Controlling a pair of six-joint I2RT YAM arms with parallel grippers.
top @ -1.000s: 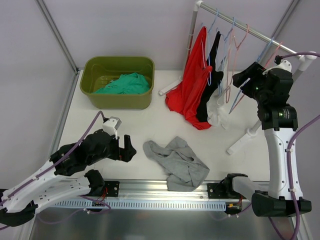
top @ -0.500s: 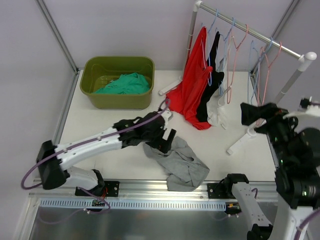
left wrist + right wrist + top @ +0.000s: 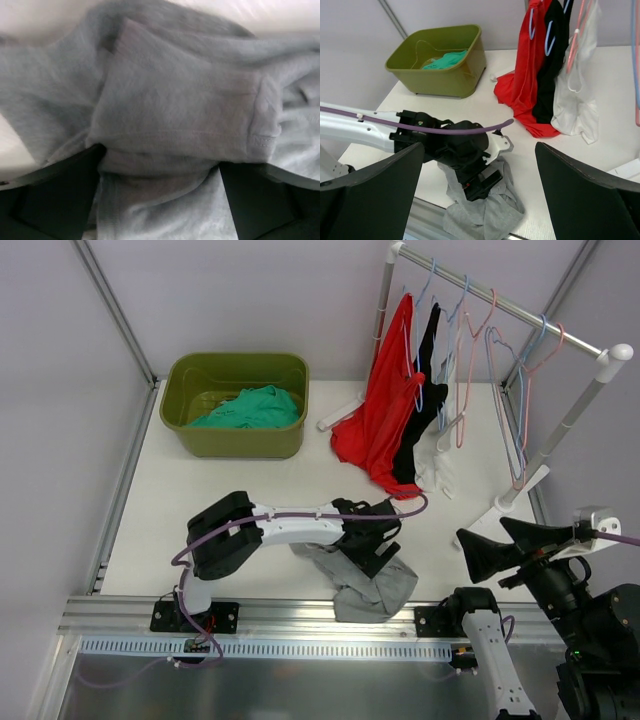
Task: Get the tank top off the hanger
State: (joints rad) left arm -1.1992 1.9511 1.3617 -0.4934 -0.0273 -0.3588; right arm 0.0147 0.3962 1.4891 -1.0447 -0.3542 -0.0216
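The grey tank top [image 3: 365, 585] lies crumpled on the table near the front edge, off any hanger. My left gripper [image 3: 374, 552] is pressed down onto it, open. In the left wrist view the grey cloth [image 3: 175, 115] bunches between the two dark fingers [image 3: 50, 200] of the left gripper [image 3: 160, 200]. My right gripper [image 3: 505, 542] hangs open and empty above the near right of the table. The right wrist view looks past the right gripper [image 3: 480, 200] down on the tank top [image 3: 492, 212] and the left gripper [image 3: 480, 182].
A clothes rack [image 3: 500, 300] at the back right holds red [image 3: 385, 415], black [image 3: 428, 370] and white [image 3: 435, 465] garments on hangers, plus several empty hangers [image 3: 510, 390]. Its foot [image 3: 495, 512] rests on the table. A green bin [image 3: 235, 435] with a green garment [image 3: 250, 408] stands at the back left.
My left arm swung from the near left across onto the grey tank top. My right arm pulled back from the hangers on the rack to the near right, and its jaws opened wider.
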